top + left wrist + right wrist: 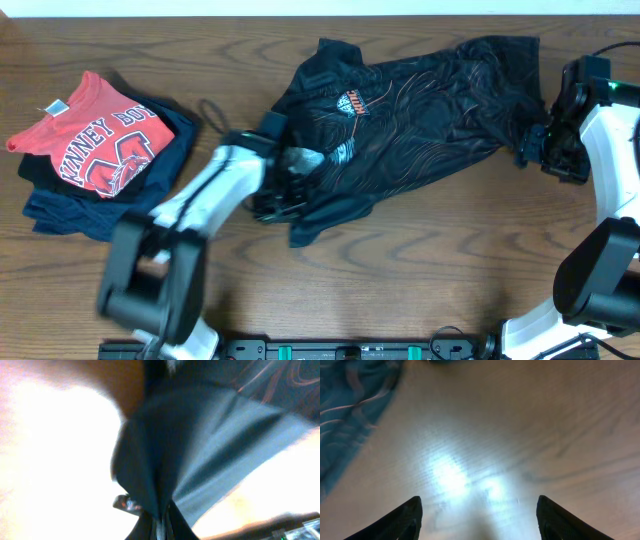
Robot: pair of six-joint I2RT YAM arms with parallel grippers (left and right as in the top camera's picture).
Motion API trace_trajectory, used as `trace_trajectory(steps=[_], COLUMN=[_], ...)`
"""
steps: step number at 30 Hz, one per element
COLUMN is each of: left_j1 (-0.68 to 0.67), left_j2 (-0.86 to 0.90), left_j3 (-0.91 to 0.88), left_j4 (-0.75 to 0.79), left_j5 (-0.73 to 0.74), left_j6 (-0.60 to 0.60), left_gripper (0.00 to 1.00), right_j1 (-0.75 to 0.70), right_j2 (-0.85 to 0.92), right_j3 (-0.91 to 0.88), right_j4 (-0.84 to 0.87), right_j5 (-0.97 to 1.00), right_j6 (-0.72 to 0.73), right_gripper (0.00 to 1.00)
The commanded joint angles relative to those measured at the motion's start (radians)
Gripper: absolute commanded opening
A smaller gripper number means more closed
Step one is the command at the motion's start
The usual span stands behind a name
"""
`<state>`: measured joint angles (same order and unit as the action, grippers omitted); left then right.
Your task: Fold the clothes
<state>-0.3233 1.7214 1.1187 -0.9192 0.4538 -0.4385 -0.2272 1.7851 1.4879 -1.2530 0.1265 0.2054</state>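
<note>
The black jersey [420,110] with thin orange lines and an orange chest logo lies crumpled across the middle and right of the table. My left gripper [280,195] is shut on a fold of the jersey's lower left edge; in the left wrist view the dark fabric [165,460] runs down into the closed jaws [159,527]. My right gripper [545,150] is open and empty at the jersey's right edge. In the right wrist view its two fingers [477,517] stand wide apart over bare wood, with jersey fabric [350,415] at the left.
A folded pile sits at the left of the table: a red T-shirt with white letters [95,140] on top of a navy shirt [70,215]. The table's far edge [250,14] runs along the top. The arm bases stand at the front edge.
</note>
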Motion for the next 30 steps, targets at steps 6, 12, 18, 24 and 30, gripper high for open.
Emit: trace_trajectory(steps=[6, 12, 18, 24, 30], left_j1=[0.228, 0.243, 0.244, 0.244, 0.244], left_j2=[-0.409, -0.451, -0.447, -0.447, -0.447], left_j3=[0.035, 0.029, 0.009, 0.009, 0.009], left_j4=[-0.144, -0.135, -0.134, -0.131, -0.132], left_j5=[0.005, 0.006, 0.005, -0.002, -0.002], left_j6=[0.124, 0.124, 0.124, 0.124, 0.124], left_gripper=[0.06, 0.06, 0.06, 0.06, 0.06], right_j1=[0.0, 0.006, 0.028, 0.065, 0.096], right_j2=[0.003, 0.003, 0.029, 0.114, 0.237], right_j3=[0.0, -0.008, -0.075, -0.151, -0.156], right_j4=[-0.01, 0.053, 0.215, 0.407, 0.488], right_j5=[-0.009, -0.188, -0.235, -0.273, -0.273], right_j6=[0.005, -0.122, -0.125, -0.068, -0.009], right_gripper=[0.76, 0.75, 0.75, 0.69, 0.64])
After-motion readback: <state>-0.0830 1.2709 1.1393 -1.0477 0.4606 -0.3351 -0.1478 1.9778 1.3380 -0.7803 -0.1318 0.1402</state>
